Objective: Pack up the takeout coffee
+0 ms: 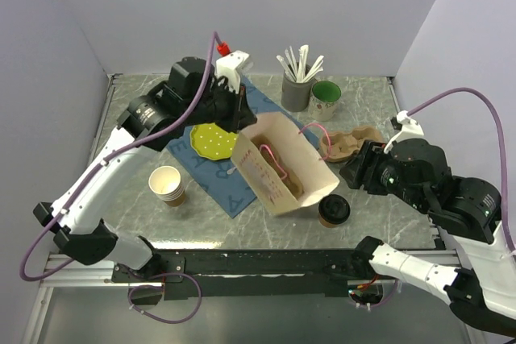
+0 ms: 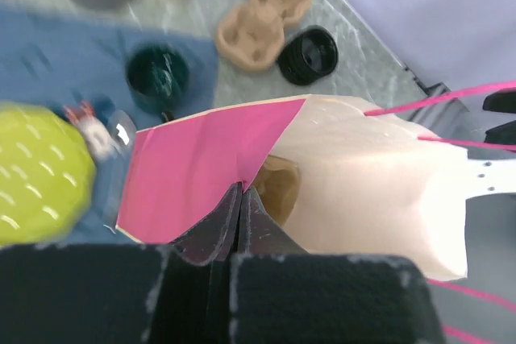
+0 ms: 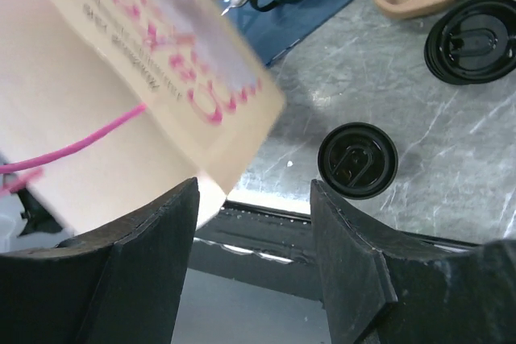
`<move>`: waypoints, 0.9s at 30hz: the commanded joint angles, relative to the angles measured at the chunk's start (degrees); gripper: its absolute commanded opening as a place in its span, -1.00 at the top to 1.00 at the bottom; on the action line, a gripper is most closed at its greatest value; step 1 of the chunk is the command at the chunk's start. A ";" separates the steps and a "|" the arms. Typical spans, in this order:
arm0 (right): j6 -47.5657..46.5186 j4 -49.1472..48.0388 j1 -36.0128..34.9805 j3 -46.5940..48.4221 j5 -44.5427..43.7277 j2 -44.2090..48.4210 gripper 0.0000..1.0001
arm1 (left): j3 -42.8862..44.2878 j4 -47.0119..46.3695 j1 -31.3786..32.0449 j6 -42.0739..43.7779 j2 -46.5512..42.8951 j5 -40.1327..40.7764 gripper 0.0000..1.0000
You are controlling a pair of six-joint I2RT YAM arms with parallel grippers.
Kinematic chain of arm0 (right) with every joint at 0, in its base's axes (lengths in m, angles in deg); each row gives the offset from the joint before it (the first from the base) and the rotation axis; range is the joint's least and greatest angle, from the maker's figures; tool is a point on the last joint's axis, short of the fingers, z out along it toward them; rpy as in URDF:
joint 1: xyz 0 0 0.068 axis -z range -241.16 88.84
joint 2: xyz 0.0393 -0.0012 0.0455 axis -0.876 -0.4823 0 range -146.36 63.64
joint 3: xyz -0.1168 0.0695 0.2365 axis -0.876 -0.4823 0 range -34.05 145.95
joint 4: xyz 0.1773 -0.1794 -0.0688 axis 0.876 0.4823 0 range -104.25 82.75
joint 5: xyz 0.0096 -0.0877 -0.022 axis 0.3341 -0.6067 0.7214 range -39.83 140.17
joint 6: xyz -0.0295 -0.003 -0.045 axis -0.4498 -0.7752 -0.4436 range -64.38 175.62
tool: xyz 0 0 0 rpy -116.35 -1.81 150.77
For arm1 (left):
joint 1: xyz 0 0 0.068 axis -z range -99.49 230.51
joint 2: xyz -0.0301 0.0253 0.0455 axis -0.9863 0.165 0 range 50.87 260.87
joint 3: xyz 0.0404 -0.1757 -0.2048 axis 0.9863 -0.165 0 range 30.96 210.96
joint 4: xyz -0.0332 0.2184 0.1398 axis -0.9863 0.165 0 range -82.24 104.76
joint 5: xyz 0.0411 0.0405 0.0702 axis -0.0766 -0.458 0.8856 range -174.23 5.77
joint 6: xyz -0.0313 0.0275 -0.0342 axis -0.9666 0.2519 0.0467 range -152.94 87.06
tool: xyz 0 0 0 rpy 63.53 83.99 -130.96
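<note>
Left end effector (image 2: 242,196) was pressed together on the rim of the paper bag (image 1: 278,168), pinching one wall only. The bag hung tilted over mid-desk, mouth partly open. Right end effector (image 3: 255,188) was spread, holding nothing, at 3 o'clock of the bag. Takeout coffee (image 1: 334,210) stood upright on the desk (image 1: 379,106) at 4 o'clock of the bag, lid on, close to the desk's 6 o'clock edge and apart from both end effectors.

Risks, as judged:
- The thin pinch on paper could slip or tear if the bag took the cup's weight or got tugged
- The bag's low corner hung just beside one right finger, so a reach for the cup could snag it and swing the bag
- With the cup so near the edge, a glancing touch could topple it or push it off, and a squeeze at the lid might pop it
- The loose pink cord handles could catch a finger

Around:
- moulded cup carrier (image 1: 351,142) at 2 o'clock of the bag, black lids (image 3: 476,36) just beside it
- stack of paper cups (image 1: 166,184) at 9 o'clock
- yellow-green disc (image 1: 211,141) on the blue cloth (image 1: 228,191)
- dark green mug (image 2: 157,76) at the cloth's edge
- grey utensil holder (image 1: 297,90) at 12 o'clock

Nothing lay between the right end effector and the coffee; the bag itself was the nearest obstruction
</note>
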 commanded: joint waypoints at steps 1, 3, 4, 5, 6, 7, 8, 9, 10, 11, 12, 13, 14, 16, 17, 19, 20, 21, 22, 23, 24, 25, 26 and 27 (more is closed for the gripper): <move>2.81 3.80 0.20 -0.51 -3.94 -1.63 -0.30 | -9.43 1.43 0.02 -18.49 -5.26 0.84 0.98; 2.90 4.41 0.28 -0.33 -4.21 -2.06 -0.31 | -17.14 -2.17 0.46 -21.67 -8.26 0.65 0.99; 2.99 4.51 0.37 -0.42 -4.12 -2.15 -0.32 | -19.72 -3.31 0.81 -22.30 -9.93 2.31 0.98; 3.16 4.68 0.20 -0.68 -3.77 -2.15 -0.32 | -21.92 -4.02 1.34 -22.74 -13.16 3.46 0.95; 3.25 4.94 0.28 -1.73 -3.51 -2.15 -0.32 | -25.51 -4.38 1.43 -23.53 -14.59 4.78 0.91; 4.03 5.29 0.20 -2.52 -3.42 -2.15 -0.32 | -26.93 -4.29 1.43 -23.89 -17.21 6.88 0.81; 4.65 5.82 0.20 -4.01 -3.33 -2.33 -0.32 | -28.17 -4.38 1.43 -23.98 -18.20 7.16 0.74; 5.27 6.17 0.20 -4.72 -3.24 -2.59 -0.32 | -30.09 -4.47 1.43 -23.54 -19.16 6.99 0.64; 6.75 6.96 0.28 -5.42 -3.24 -2.59 -0.32 | -30.63 -4.03 1.43 -23.28 -20.22 6.46 0.32; 7.46 7.23 0.20 -6.30 -3.24 -2.59 -0.33 | -30.99 -3.51 1.43 -22.75 -20.58 6.20 0.11; 7.64 7.06 0.20 -6.66 -2.81 -2.51 -0.35 | -30.82 -2.37 1.43 -21.44 -20.84 5.93 -0.10; 7.82 6.79 0.20 -7.01 -2.72 -2.16 -0.38 | -30.64 -1.92 1.43 -20.38 -21.10 5.50 -0.29; 8.34 6.79 0.20 -7.27 -2.89 -1.89 -0.39 | -30.47 -1.40 1.43 -19.59 -21.19 6.01 -0.33; 8.96 6.01 0.28 -7.54 -2.98 -1.45 -0.45 | -29.59 -0.17 1.43 -17.74 -21.20 7.07 -0.37; 8.96 5.57 0.28 -8.41 -2.98 -1.10 -0.50 | -28.80 0.27 1.43 -16.87 -20.93 6.73 -0.37; 9.75 5.65 0.20 -9.12 -3.59 -1.10 -0.54 | -27.74 2.02 1.43 -14.84 -19.36 6.72 -0.31; 10.10 5.82 0.37 -9.21 -3.85 -1.54 -0.55 | -26.87 2.99 1.43 -14.32 -18.91 5.68 -0.29; 10.45 6.00 0.37 -9.30 -4.21 -1.89 -0.55 | -26.60 3.70 1.43 -13.00 -18.48 4.97 -0.27; 10.89 6.52 0.37 -9.30 -5.25 -2.24 -0.60 | -26.51 5.18 1.43 -12.47 -17.95 4.36 -0.25; 10.98 6.96 1.16 -9.04 -5.70 -3.29 -0.61 | -26.68 5.72 1.43 -11.86 -17.86 3.91 -0.25; 10.29 6.79 1.51 -9.12 -5.79 -3.91 -0.61 | -26.86 6.07 1.43 -10.89 -18.03 3.56 -0.24; 9.76 6.53 2.04 -9.38 -5.53 -4.43 -0.59 | -27.21 6.25 1.43 -10.36 -18.47 3.47 -0.23; 8.88 5.66 3.00 -9.56 -5.09 -5.75 -0.58 | -28.17 6.17 1.43 -9.31 -18.82 3.21 -0.22; 7.05 5.13 4.84 -9.82 -4.57 -6.45 -0.57 | -28.70 5.73 1.43 -8.87 -19.17 2.51 -0.21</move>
